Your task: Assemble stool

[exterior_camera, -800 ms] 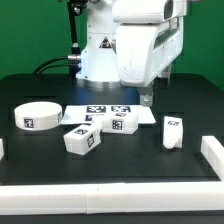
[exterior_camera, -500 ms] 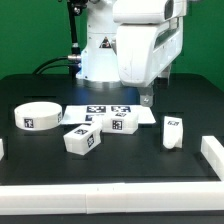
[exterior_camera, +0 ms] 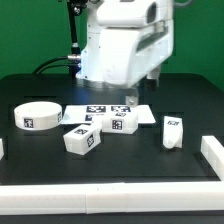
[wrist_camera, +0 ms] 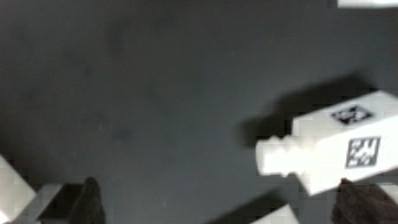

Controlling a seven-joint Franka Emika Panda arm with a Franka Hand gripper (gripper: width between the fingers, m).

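As I judge it, nothing is joined yet; every stool part lies loose on the black table [exterior_camera: 190,100]. The white arm [exterior_camera: 125,45] fills twelve o'clock of the exterior view; the marker board [exterior_camera: 95,110] lies flat at centre. The round seat [exterior_camera: 40,115] rests at nine o'clock, apart from every leg; the first leg [exterior_camera: 83,139] sits at seven o'clock; the second leg [exterior_camera: 122,123] is just beside it, near centre; the third leg [exterior_camera: 172,131] stands at three o'clock, well apart. All legs are left to fit. My gripper [wrist_camera: 222,200] hangs over the table, jaws spread wide, holding and touching nothing; the wrist view shows a nearby leg [wrist_camera: 338,145] close to one finger [wrist_camera: 370,198], ungrasped; I cannot tell which leg.
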